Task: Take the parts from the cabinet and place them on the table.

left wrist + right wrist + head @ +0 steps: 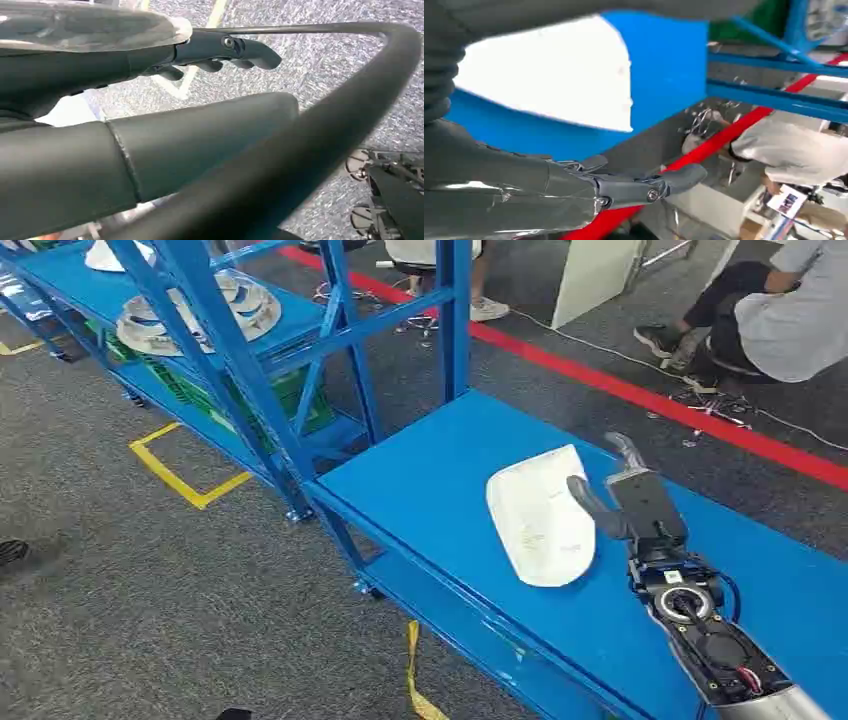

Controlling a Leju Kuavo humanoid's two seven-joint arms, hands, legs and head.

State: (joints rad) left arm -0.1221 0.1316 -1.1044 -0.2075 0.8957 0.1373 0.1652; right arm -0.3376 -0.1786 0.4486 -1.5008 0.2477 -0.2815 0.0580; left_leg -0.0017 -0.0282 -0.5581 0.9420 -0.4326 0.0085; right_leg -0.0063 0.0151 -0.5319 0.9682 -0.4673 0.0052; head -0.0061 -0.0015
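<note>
A white moulded part (pixel 538 516) lies flat on the blue table (pixel 430 480); the right wrist view shows it as a white shape (pixel 559 75) on the blue top. My right hand (pixel 628 502) hovers just beside the part's right edge, fingers apart, holding nothing; its thumb points toward the part. Its fingers (pixel 644 185) reach out past the table edge in the right wrist view. More white parts (pixel 190 315) rest on the blue cabinet shelf (pixel 90 285) at the upper left. My left hand (pixel 225 50) hangs over grey carpet with its fingers nearly straight and nothing in them.
The cabinet's blue uprights (pixel 455 310) rise at the table's far left end. A green crate (pixel 290 400) sits on a lower shelf. A red floor line (pixel 640 390) runs behind the table. One seated person (pixel 780 310) is at the upper right; another's feet (pixel 480 305) are behind the cabinet.
</note>
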